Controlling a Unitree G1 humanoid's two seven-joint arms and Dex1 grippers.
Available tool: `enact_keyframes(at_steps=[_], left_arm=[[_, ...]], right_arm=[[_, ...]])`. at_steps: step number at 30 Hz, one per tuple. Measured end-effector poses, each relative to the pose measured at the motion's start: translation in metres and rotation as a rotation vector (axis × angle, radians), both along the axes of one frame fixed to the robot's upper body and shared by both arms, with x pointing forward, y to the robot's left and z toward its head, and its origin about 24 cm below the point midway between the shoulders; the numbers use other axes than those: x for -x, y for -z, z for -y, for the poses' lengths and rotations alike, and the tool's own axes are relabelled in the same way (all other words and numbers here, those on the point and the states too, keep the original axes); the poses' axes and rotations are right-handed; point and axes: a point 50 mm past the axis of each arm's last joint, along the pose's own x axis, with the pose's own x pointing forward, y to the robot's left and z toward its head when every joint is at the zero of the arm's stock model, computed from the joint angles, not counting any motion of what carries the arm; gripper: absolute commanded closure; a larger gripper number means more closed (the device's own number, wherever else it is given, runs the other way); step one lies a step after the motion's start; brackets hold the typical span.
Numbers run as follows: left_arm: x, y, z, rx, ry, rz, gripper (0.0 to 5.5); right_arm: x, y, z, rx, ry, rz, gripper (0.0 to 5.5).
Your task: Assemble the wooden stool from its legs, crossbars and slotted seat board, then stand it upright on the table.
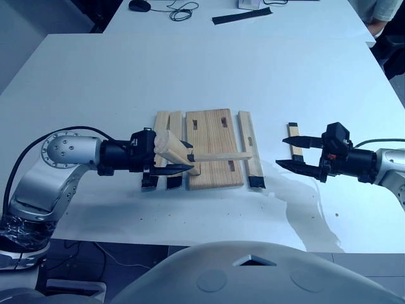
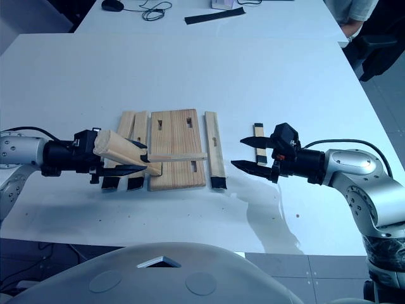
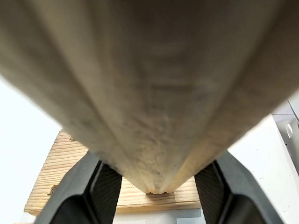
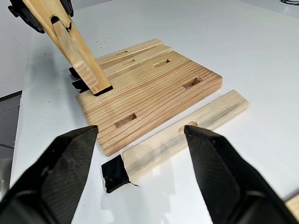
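Note:
The slotted seat board point(image 1: 212, 130) lies flat at mid-table. Two legs point(image 1: 168, 123) lie side by side on its left and one leg point(image 1: 248, 140) on its right, black caps toward me. My left gripper point(image 1: 183, 157) is shut on another wooden leg point(image 1: 215, 156), held tilted with its far end down by the board and a crossbar reaching from it across to the right. In the left wrist view this held leg point(image 3: 154, 93) runs out between the fingers point(image 3: 105, 186) over the board point(image 3: 65, 172). My right gripper point(image 1: 294, 152) hovers open right of the board, beside a short crossbar point(image 1: 292, 131).
A second table behind carries a mouse point(image 1: 139, 6), cables and a black strip point(image 1: 242, 16). The right wrist view looks past the lone leg point(image 4: 187, 135) and the board point(image 4: 154, 91) to the held leg's black-capped end point(image 4: 100, 88). Bare tabletop surrounds the parts.

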Motion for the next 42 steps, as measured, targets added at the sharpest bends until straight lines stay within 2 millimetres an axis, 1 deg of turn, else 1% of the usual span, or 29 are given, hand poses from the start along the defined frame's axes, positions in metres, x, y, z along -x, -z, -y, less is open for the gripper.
enact_keyframes(at_steps=[7, 13, 20, 21, 22, 23, 25, 26, 27, 29, 32, 34, 36, 38, 42], left_arm=[[-0.001, 0.002, 0.001, 0.001, -0.024, -0.022, 3.43], [-0.011, -0.001, 0.003, 0.005, -0.050, -0.093, 3.43], [-0.016, 0.000, 0.003, 0.005, -0.091, -0.120, 3.43], [-0.016, 0.001, 0.003, 0.005, -0.091, -0.120, 3.07], [-0.016, 0.001, 0.003, 0.004, -0.092, -0.123, 2.96], [-0.014, 0.011, -0.002, -0.050, -0.116, -0.179, 2.76], [-0.003, 0.042, -0.014, -0.151, -0.180, -0.324, 2.42], [0.000, 0.049, -0.015, -0.169, -0.188, -0.351, 2.30], [0.000, 0.050, -0.016, -0.173, -0.193, -0.350, 2.30], [-0.010, 0.048, -0.021, -0.185, -0.250, -0.311, 2.30], [-0.021, 0.036, -0.022, -0.138, -0.291, -0.261, 2.30], [-0.025, 0.031, -0.023, -0.115, -0.311, -0.249, 2.30], [-0.027, 0.025, -0.027, -0.098, -0.338, -0.245, 2.30], [-0.024, 0.020, -0.030, -0.098, -0.350, -0.234, 2.30], [-0.021, 0.019, -0.038, -0.108, -0.387, -0.227, 2.30]], right_arm=[[0.001, 0.002, -0.003, 0.001, -0.005, -0.008, 2.10], [0.001, 0.003, -0.003, 0.002, -0.006, -0.011, 2.10], [0.000, 0.004, -0.003, 0.012, -0.007, -0.010, 2.10], [0.000, 0.004, -0.002, 0.014, -0.007, -0.009, 2.10], [0.000, 0.004, -0.002, 0.017, -0.007, -0.007, 2.10], [-0.001, 0.003, -0.002, 0.018, -0.007, -0.005, 2.10], [-0.001, 0.004, -0.002, 0.026, -0.005, -0.002, 2.10], [-0.001, 0.004, -0.002, 0.030, -0.003, -0.001, 2.10], [-0.001, 0.004, -0.002, 0.030, -0.003, -0.001, 2.10], [-0.001, 0.003, -0.002, 0.029, 0.000, 0.003, 2.10], [0.000, 0.005, -0.002, 0.028, 0.009, -0.002, 2.10], [0.001, 0.005, -0.002, 0.028, 0.016, -0.001, 2.10], [0.001, 0.005, -0.002, 0.026, 0.022, 0.004, 2.10], [0.003, 0.006, -0.002, 0.025, 0.030, 0.007, 2.10], [0.003, 0.010, -0.004, 0.026, 0.082, 0.050, 2.10]])
